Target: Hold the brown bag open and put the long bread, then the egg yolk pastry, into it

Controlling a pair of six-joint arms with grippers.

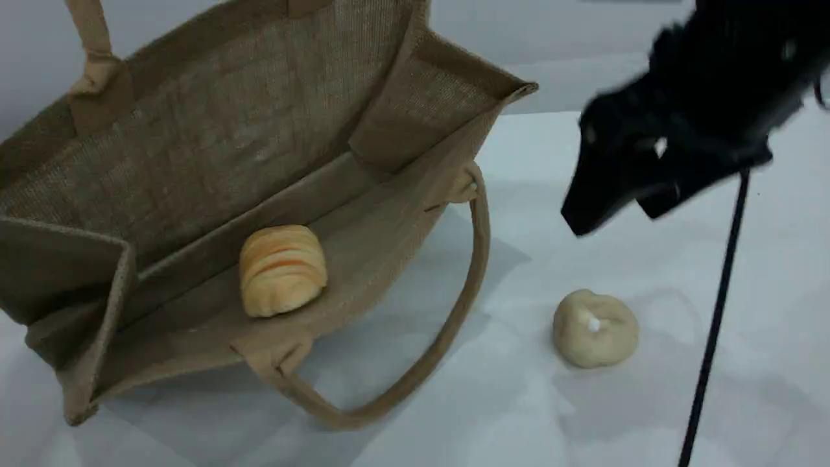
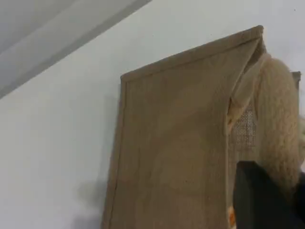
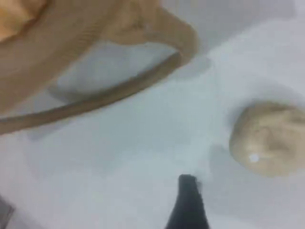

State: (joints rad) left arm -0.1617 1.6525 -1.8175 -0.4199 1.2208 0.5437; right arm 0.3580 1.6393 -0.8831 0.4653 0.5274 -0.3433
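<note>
The brown bag point(image 1: 214, 130) lies tilted on the table with its mouth held wide open toward the camera. The long bread point(image 1: 282, 269) rests inside it on the lower wall. The upper handle point(image 1: 97, 58) runs up out of the scene view. In the left wrist view my left gripper point(image 2: 267, 200) is shut against that fuzzy handle point(image 2: 279, 124), beside the bag's outer side point(image 2: 176, 143). The egg yolk pastry point(image 1: 595, 328) point(image 3: 268, 143) sits on the table right of the bag. My right gripper point(image 1: 616, 214) hovers above it, blurred, open and empty; one fingertip point(image 3: 188, 205) shows left of the pastry.
The bag's lower handle point(image 1: 447, 331) point(image 3: 105, 95) loops out over the white table point(image 1: 648, 415) between bag and pastry. A thin black cable point(image 1: 713, 324) hangs from the right arm, just right of the pastry.
</note>
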